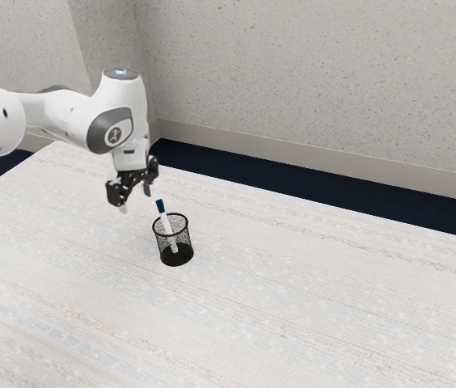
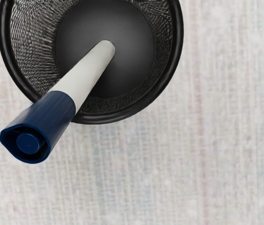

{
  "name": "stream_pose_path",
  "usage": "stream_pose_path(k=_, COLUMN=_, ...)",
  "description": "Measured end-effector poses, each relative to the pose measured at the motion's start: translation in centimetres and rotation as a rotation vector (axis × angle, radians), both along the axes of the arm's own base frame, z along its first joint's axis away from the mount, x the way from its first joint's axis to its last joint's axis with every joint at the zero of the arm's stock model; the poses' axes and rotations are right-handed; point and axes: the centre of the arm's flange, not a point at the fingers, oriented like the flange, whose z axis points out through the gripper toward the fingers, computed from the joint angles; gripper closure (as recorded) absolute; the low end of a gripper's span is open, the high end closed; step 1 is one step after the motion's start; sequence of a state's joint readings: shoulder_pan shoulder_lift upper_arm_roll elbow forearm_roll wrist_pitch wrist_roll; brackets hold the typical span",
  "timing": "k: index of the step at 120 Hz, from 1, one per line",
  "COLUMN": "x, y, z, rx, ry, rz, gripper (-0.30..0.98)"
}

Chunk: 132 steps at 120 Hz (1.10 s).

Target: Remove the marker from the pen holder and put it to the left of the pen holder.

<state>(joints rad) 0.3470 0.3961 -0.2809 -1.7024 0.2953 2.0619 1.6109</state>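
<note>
My gripper (image 1: 137,196) hangs above the table, open, its two fingers well apart with nothing between them. It is up and to the exterior view's left of the marker (image 1: 162,208), which is white with a blue cap. The marker leans in the black mesh pen holder (image 1: 159,236), cap end up and sticking out over the rim. In the wrist view the marker (image 2: 84,75) rests across the rim of the pen holder (image 2: 178,51), its white end down inside near the holder's dark floor and its blue cap outside the rim.
The pale, faintly striped table (image 1: 309,315) stretches around the holder on all sides. Beyond its far edge are a dark blue floor strip (image 1: 293,190) and a speckled wall (image 1: 317,81).
</note>
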Motion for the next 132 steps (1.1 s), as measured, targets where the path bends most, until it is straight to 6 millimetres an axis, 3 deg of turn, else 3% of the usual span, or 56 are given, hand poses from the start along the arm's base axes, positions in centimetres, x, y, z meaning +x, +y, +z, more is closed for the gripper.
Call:
stream_pose_path(k=36, x=0.9, y=-2.1, z=-0.5, rx=-0.026, ry=-0.124, rz=-0.009, gripper=0.06)
stream_pose_path(k=88, x=1.0, y=-2.8, z=-2.1, rx=0.085, ry=-0.128, rz=-0.236, gripper=0.27)
stream_pose_path(k=104, x=1.1, y=-4.1, z=-2.3, rx=0.09, ry=-0.129, rz=-0.287, gripper=0.35)
stream_pose_path(k=132, x=1.2, y=-3.4, z=-2.1, rx=0.093, ry=-0.134, rz=-0.305, gripper=0.44)
